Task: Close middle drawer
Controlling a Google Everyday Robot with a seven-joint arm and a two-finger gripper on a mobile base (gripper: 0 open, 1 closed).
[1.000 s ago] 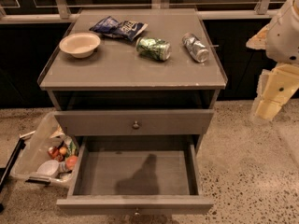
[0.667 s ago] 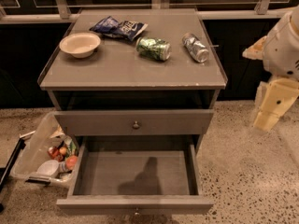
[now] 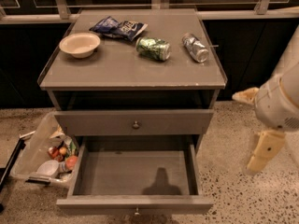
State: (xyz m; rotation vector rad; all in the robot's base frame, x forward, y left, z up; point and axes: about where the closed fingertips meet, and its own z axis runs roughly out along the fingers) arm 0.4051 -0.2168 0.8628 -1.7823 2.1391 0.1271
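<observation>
Nearest you, low and to the left of the pincer, the middle drawer (image 3: 135,174) stands pulled well out of the desk (image 3: 117,71). You can see its grey bottom with a dark shadow across it, and its front panel carries a small round knob (image 3: 136,212) at the centre. Your pincer (image 3: 264,147) hangs off the desk's right side above the speckled floor (image 3: 233,190), well apart from the drawer and touching nothing; it is wide open. Further left, past the drawer, a clear plastic bin (image 3: 35,150) sits on the floor beside the desk with small items inside. Just behind the open drawer, level with the pincer, the top drawer (image 3: 93,122) is pushed in flush. Beyond, up on the desk and left of the pincer, lie a silver can (image 3: 195,47) nearest it, then a green can (image 3: 153,48), a pair of blue snack bags (image 3: 119,27), and a pale bowl (image 3: 80,44) farthest off.
</observation>
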